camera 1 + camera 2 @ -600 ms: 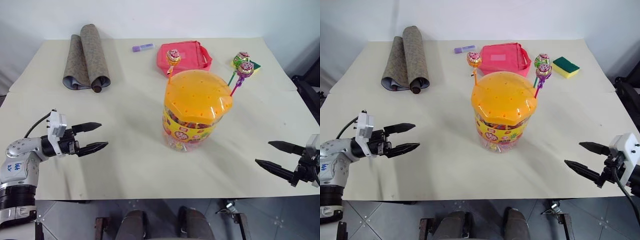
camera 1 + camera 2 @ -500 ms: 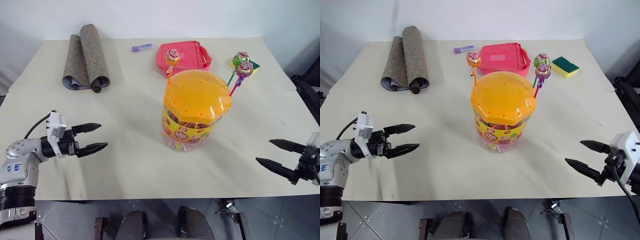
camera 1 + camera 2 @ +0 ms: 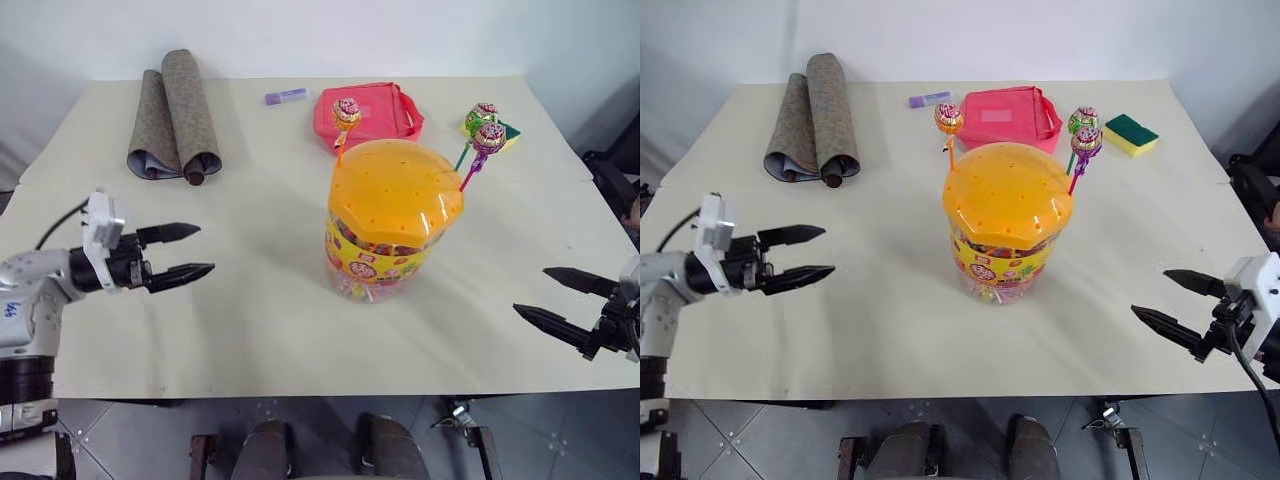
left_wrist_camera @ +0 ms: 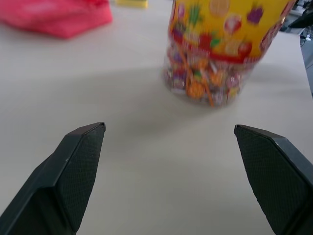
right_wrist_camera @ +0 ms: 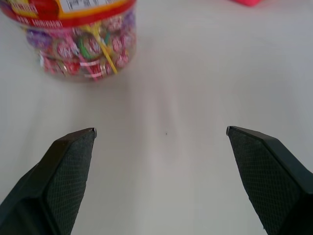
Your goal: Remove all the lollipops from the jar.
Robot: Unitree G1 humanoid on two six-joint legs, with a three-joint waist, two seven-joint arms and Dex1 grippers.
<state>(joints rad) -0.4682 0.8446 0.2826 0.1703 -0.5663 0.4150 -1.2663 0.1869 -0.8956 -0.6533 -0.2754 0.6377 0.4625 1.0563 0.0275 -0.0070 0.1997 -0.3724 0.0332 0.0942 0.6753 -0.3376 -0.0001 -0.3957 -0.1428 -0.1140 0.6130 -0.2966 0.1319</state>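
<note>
1. You see the clear plastic jar with the orange domed lid standing mid-table, three wrapped lollipops stuck upright in its lid.
2. Behind it lie a pink pouch, a purple tube, a rolled brown mat and a sponge.
3. Your left gripper and right gripper both gape wide, holding nothing, well apart from the jar.
4. The yellow label's writing is unreadable.

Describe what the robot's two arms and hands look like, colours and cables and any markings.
The left hand has two tapered black fingers on a black body with a white block on top. A black cable loops behind it to a silver-grey forearm bearing small blue handwriting. In the wrist views the finger pads show a fine cross-hatched texture. The right hand has the same black fingers, a white block and a black cable.
</note>
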